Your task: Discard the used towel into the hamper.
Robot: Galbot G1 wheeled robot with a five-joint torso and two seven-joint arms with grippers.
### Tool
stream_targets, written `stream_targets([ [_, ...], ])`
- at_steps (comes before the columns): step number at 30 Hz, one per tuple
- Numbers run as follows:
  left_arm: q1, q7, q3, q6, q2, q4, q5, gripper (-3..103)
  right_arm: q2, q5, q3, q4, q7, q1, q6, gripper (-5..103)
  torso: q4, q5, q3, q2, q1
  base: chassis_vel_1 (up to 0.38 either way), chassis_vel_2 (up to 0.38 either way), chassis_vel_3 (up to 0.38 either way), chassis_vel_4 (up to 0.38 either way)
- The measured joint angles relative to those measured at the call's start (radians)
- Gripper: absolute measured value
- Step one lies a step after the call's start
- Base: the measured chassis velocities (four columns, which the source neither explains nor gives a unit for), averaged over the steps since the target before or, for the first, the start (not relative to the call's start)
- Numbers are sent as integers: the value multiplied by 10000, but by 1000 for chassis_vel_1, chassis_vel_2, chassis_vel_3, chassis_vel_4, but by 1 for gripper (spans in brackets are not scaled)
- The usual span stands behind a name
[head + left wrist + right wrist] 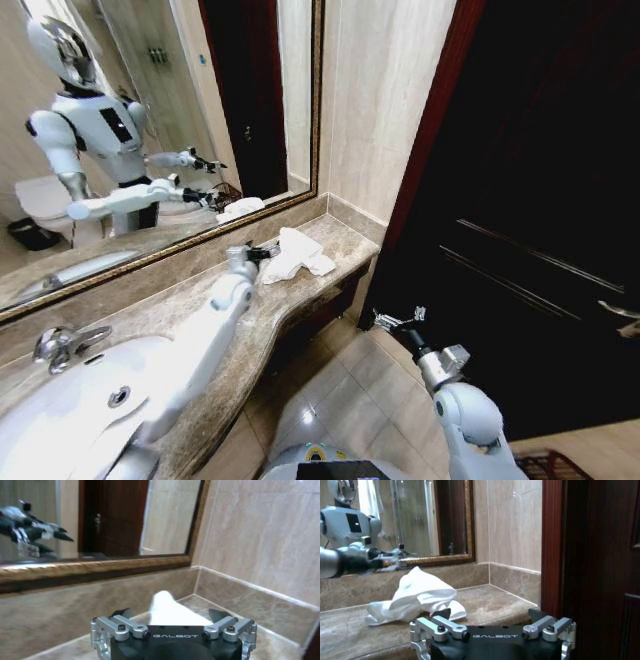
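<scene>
Head view: the left gripper (268, 252) is reaching along the marble table (300, 300), its jaws spread and empty, just beside the crumpled white towel (296, 254). That towel is lying near the mirror (160, 120), at the table's far end. The right gripper (400, 319) is hanging released, well apart from the towel, before a dark door (520, 200). A shallow pinch risks snagging 1 loose fold, letting the towel slide off. A reddish woven corner, perhaps the hamper (550, 465), is peeking low; its contents are hidden.
</scene>
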Motion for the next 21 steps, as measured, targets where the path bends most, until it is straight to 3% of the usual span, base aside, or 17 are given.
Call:
stream_targets([
  [6,-538,-610,325,116,-469,741,-231,100,13,-41,7,-140,4,80,-6,100,5,-1,0,0,0,0,0,0,0],
  [9,-926,-1158,426,338,-783,1247,-642,100,8,-97,-18,-196,6,86,-16,100,7,-2,-1,0,-1,0,0,0,0],
  [11,-1409,-1962,612,540,-1178,1819,-1045,100,-4,-186,-92,-266,6,126,-28,100,4,-1,0,0,-1,0,0,0,0],
  [12,-1409,-1962,612,540,-1178,1819,-1045,100,-4,-186,-92,-266,6,126,-28,100,4,-1,0,0,-1,0,0,0,0],
  [15,-1772,-2883,742,863,-1589,2185,-1227,100,-6,-225,-166,-300,20,219,-80,100,2,0,0,0,0,0,0,0,0],
  [21,-1828,-3830,826,1298,-2045,2224,-1661,100,-18,-312,-291,-415,36,364,-138,100,6,1,-1,1,-1,0,0,0,0],
])
